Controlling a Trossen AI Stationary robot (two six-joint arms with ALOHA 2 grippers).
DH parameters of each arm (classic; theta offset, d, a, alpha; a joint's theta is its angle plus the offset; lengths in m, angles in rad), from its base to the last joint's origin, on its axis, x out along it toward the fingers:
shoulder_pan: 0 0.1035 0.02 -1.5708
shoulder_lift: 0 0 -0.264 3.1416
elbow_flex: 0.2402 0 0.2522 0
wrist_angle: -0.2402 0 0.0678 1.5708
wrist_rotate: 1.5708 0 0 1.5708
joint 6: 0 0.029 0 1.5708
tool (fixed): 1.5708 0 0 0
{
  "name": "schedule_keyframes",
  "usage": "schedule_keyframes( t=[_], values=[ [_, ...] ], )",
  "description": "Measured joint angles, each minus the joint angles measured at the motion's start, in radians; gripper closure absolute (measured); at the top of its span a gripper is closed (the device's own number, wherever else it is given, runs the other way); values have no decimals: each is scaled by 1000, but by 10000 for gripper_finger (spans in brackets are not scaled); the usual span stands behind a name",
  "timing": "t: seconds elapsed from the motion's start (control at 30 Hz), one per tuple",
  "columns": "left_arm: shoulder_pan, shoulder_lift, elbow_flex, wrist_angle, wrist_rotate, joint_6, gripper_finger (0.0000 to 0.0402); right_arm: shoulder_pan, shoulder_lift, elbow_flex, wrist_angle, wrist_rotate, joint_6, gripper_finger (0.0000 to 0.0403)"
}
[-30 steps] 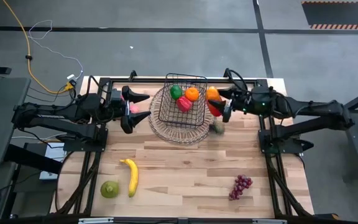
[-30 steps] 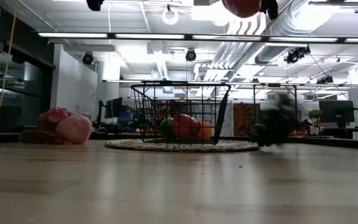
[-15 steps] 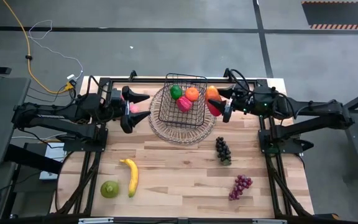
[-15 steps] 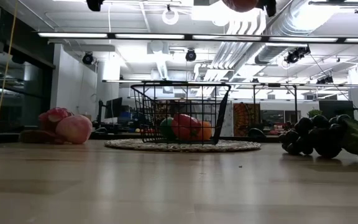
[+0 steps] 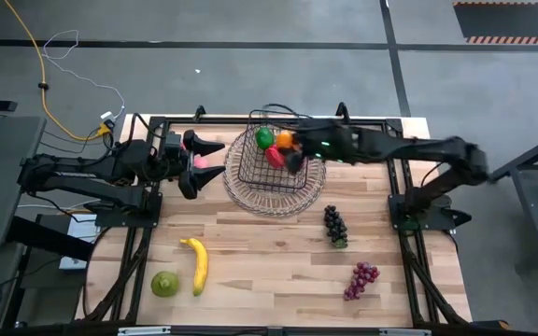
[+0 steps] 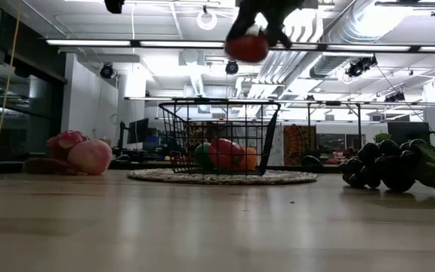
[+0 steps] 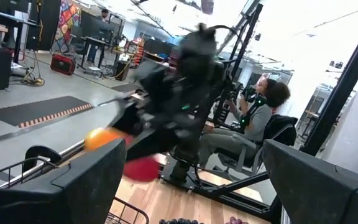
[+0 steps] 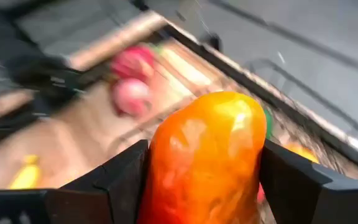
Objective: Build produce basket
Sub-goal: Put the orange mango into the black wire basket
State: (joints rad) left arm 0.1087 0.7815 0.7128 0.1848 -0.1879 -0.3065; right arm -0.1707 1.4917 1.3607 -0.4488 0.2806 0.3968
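The dark wire basket [image 5: 274, 154] stands on a round woven tray [image 5: 250, 194] and holds a green fruit [image 5: 265, 138], an orange [image 5: 287, 140] and a red fruit [image 5: 276, 157]. My right gripper [image 5: 293, 157] is over the basket, shut on an orange-red pepper [image 6: 248, 47]. At the table's left, my left gripper [image 5: 202, 166] is open and raised above the pink fruits [image 6: 74, 155]. A dark grape bunch [image 5: 334, 226], a purple grape bunch [image 5: 362, 280], a banana [image 5: 196, 265] and a green fruit [image 5: 165, 284] lie on the table. My right gripper pinches the pepper's body [image 8: 207, 155] between its two fingers [image 8: 120, 183], one on each side. The pepper fills the gap between them. It is lifted clear and hangs below the gripper [image 6: 251, 26], above the basket's open top [image 6: 219, 102].
The pink dragon fruit and a rounder pink fruit lie to the left of the tray. The wooden table [image 5: 269, 252] has bare room between the tray and the produce near the front edge. A seated person [image 7: 263, 109] shows in the room beyond.
My right gripper has carried the pepper toward the table's left, from beside the basket's right side to over it, and lower. Earlier in the second, the dark grape bunch tumbled from beside the tray toward the near edge and came to rest.
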Motion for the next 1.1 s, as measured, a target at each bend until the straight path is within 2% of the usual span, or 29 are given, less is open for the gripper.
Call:
schedule_keyframes(
  t=[0.2, 0.37, 0.5, 0.77, 1.1],
  values=[
    [0, 0, 0, 0, -3, 2, 40, -83, 216, 119, -107, 5, 169, 147],
    [0, 0, 0, 0, -4, 3, 40, -127, 347, 178, -190, 14, 288, 147],
    [0, 0, 0, 0, -5, 3, 40, -144, 417, 208, -254, 89, 330, 147],
    [0, 0, 0, -2, -7, 3, 40, -143, 456, 224, -273, 112, 345, 147],
    [0, 0, 0, -5, -7, 3, 40, -143, 456, 224, -304, 84, 363, 147]
  ],
)
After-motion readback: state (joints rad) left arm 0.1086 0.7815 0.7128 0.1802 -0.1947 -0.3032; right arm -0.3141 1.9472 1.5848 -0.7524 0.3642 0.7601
